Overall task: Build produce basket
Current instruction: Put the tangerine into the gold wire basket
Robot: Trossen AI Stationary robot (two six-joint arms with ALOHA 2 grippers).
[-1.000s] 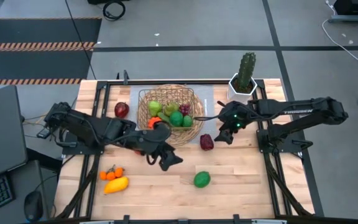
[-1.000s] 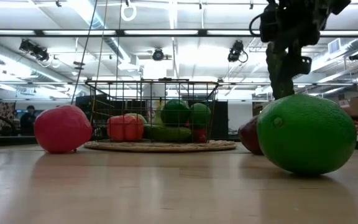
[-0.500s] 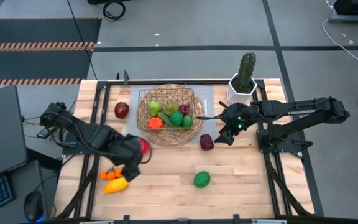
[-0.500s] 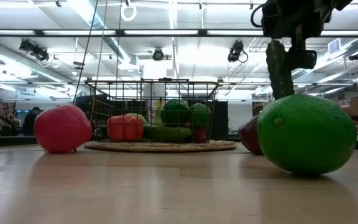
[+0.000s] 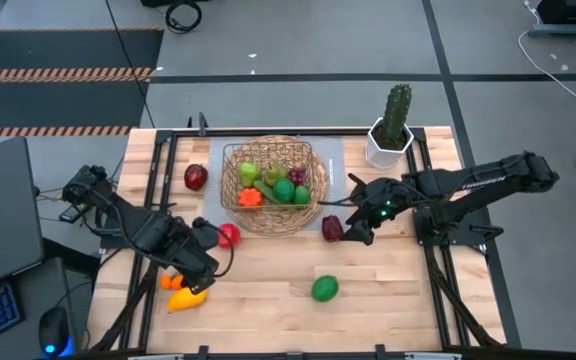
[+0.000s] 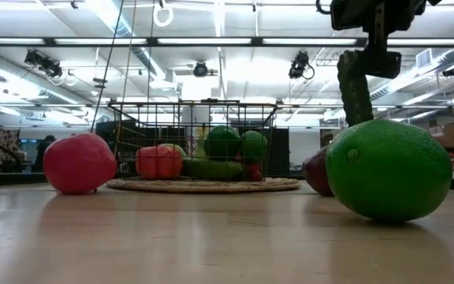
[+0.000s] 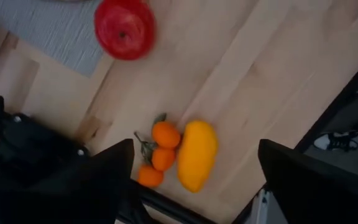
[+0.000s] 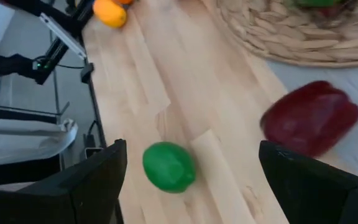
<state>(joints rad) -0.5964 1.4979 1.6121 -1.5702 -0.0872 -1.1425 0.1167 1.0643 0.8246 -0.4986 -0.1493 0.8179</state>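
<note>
With its fingers spread and empty, the left gripper (image 5: 205, 272) hung nearer than the right one to the yellow oblong toy mango (image 7: 196, 154), lying well in front of the round tan wicker basket (image 5: 313, 205).

Two dark jointed arms (image 5: 138, 225), blk pincers (image 7: 191, 186)

High view: straight down on whole tabletop (image 5: 388, 280). Low view: tabletop level, close behind lime (image 6: 388, 170), facing basket (image 6: 192, 142). Wrist views look down; right shares lime (image 8: 168, 167).
</note>
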